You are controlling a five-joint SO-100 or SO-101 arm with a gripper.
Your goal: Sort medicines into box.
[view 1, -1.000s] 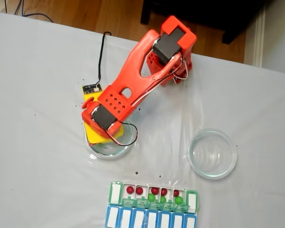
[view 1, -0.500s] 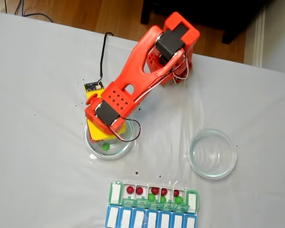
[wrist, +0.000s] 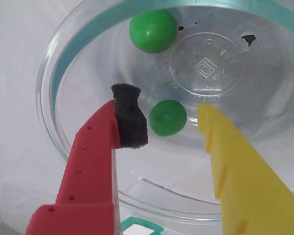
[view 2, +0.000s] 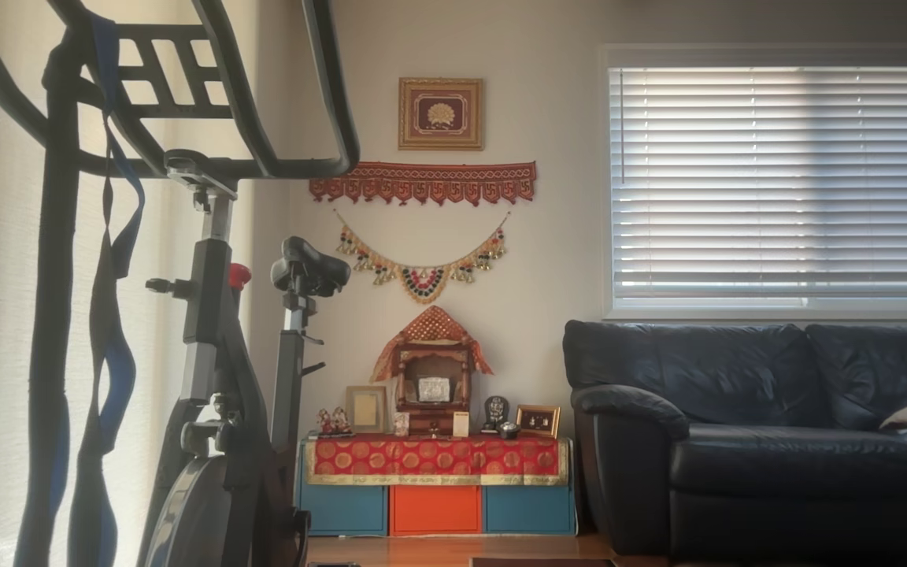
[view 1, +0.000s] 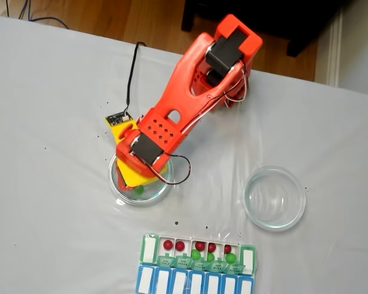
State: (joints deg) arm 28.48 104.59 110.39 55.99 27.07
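I have the gripper [wrist: 171, 117] spread wide over the glass dish [wrist: 54, 83], straddling one green pill [wrist: 167, 117]; next I should probably lower, since height is hard to judge, pinch it, then carry it to the box [view 1: 196, 263]

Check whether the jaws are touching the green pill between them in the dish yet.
Apart. The wrist view shows clear glass on both sides of the green pill: the gripper straddles it, open, inside the glass dish.
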